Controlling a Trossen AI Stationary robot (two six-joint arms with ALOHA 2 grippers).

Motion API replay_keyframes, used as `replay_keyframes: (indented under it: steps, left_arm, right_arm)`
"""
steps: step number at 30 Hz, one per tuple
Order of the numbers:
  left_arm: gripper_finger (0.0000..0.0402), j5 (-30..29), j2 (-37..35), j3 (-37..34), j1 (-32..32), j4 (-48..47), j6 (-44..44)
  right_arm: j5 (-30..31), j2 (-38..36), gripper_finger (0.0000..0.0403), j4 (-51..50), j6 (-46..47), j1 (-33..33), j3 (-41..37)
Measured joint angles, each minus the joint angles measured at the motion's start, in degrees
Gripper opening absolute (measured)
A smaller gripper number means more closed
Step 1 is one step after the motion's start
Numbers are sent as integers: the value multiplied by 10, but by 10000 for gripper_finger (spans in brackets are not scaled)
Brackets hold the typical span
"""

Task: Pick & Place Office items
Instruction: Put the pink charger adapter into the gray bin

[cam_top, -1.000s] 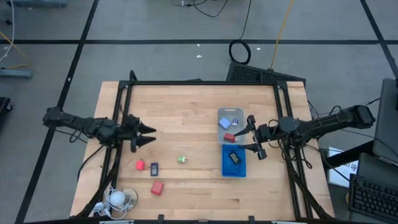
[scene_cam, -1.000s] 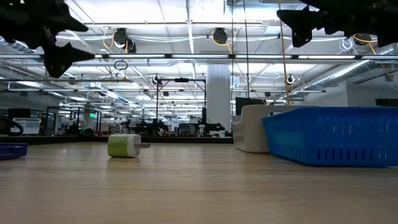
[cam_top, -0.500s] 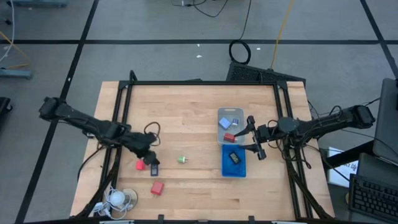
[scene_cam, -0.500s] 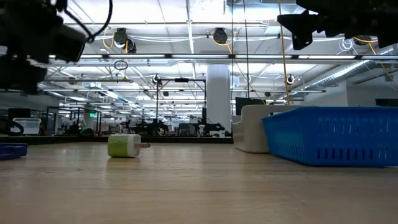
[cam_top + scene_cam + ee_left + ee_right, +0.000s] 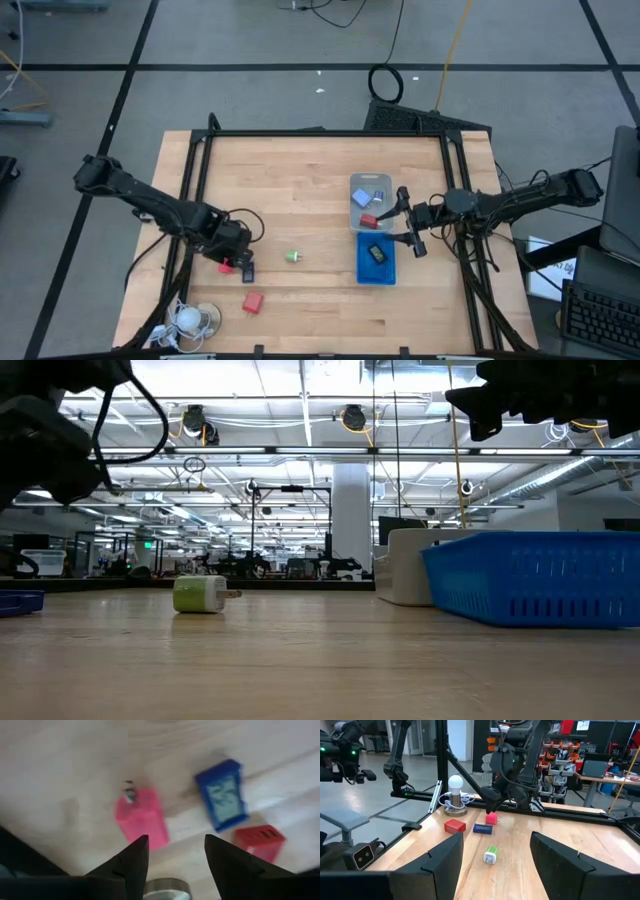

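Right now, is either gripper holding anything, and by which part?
Nothing is held. The left gripper is open, just above the pink block, not yet closed on it. The right gripper is open and empty beside the trays.

Your worktop (image 5: 310,180) carries two trays on its right half: one tray (image 5: 368,190) farther from you with small blocks (image 5: 366,220) in it, another tray (image 5: 377,270) just nearer, holding a flat piece (image 5: 376,253). On the left half, the left hand (image 5: 232,262) sits over a block (image 5: 142,817), a flat piece (image 5: 248,272) just right of it. Another block (image 5: 252,301) lies nearer, a small plug (image 5: 292,256) toward the middle. The right hand (image 5: 405,221) hangs beside the trays.
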Motion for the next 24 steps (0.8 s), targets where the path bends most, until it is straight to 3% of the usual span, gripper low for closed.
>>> replay_keyframes:
  steps: [7, 12, 15, 24]
  left_arm:
    - [180, 4, 1, 8, -8, -27, -19]
    - [180, 58, 25, 7, -18, -104, -20]
    - [184, 76, 25, 7, -21, -98, -24]
    - [254, 46, 25, 7, -21, -62, -48]
  right_arm:
    - [0, 0, 222, -3, 0, 0, 0]
    - [0, 0, 222, -7, -16, 0, 0]
    - [0, 0, 222, -12, -27, 0, 0]
    - [0, 0, 222, -61, -15, 0, 0]
